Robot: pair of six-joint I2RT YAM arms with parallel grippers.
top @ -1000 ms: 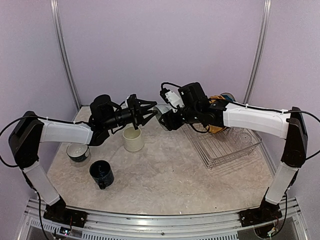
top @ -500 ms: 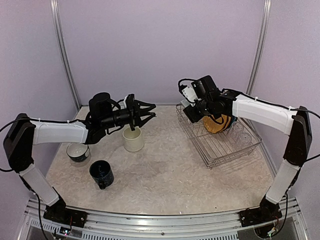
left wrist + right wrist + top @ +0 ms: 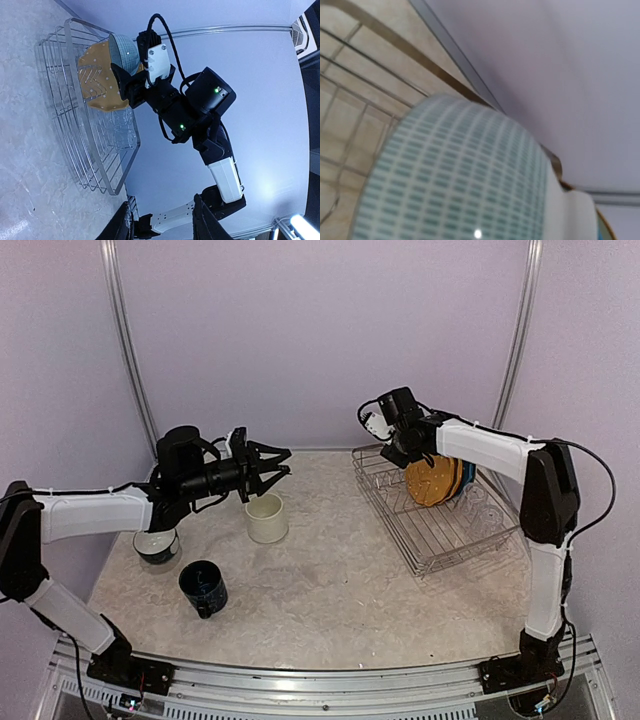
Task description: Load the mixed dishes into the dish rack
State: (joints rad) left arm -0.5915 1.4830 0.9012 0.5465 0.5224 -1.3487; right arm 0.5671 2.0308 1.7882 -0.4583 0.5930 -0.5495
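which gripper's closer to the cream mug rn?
Left. The left gripper hangs part open, high above the table and well clear of the cream mug; the right gripper is over the dish rack's far corner, holding the grey-teal cup.

The rectangular silver wire dish rack (image 3: 450, 536) is bare polished metal, and its thin rods catch bright glints. The grey-teal cup (image 3: 455, 175), printed with a fine grid of small dashes, looks like glazed ceramic: smooth and glossy, with a pinpoint highlight on its wall. The yellow scalloped plate with white dots (image 3: 430, 483) has a soft glazed sheen. The cream mug (image 3: 267, 520) looks smooth and nearly matt, the dark blue mug (image 3: 203, 588) shiny. The beige marbled table top (image 3: 330, 585) is smooth and faintly lustrous.
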